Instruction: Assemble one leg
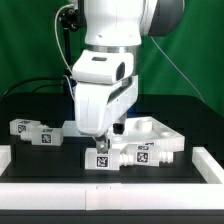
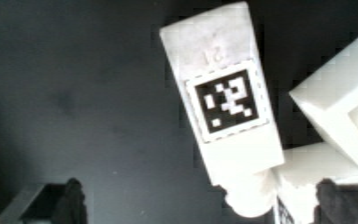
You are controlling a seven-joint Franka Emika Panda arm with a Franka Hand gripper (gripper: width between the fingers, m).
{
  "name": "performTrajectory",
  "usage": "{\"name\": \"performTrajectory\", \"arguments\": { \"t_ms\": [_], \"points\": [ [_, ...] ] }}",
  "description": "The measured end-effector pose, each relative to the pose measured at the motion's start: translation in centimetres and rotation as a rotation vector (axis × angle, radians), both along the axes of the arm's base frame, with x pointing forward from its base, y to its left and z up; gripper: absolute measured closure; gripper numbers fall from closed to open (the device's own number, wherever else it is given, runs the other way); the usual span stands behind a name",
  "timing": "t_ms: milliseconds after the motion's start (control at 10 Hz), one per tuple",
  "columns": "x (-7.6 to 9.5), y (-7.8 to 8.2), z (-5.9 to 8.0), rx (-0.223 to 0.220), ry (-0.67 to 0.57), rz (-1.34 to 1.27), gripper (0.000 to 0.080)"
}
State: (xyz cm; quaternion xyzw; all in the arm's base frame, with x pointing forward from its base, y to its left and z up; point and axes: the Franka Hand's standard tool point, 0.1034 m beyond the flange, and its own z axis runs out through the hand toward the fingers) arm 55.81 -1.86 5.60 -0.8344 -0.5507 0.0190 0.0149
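A leg (image 2: 229, 100), a stubby white post with a black-and-white tag, lies on the black table. In the wrist view its one end reaches in between my fingers. The dark fingers (image 2: 60, 203) stand wide apart, and none is seen touching it. In the exterior view my gripper (image 1: 103, 140) hangs low, just above the same leg (image 1: 100, 158) near the table's front edge. The gripper is open and empty.
Another tagged leg (image 1: 140, 155) lies right beside it, with the wide white panel (image 1: 158, 130) behind; a white part (image 2: 345, 100) shows close by in the wrist view. Two more legs (image 1: 30, 131) lie at the exterior view's left. White rails (image 1: 110, 182) edge the table.
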Motion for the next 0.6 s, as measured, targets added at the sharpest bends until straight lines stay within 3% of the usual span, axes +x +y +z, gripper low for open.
{"name": "performTrajectory", "arguments": {
  "t_ms": [300, 600],
  "points": [
    [-0.1, -0.1, -0.2, 0.001, 0.002, 0.005, 0.0150],
    [-1.9, -2.6, -2.0, 0.008, -0.012, 0.151, 0.0150]
  ]
}}
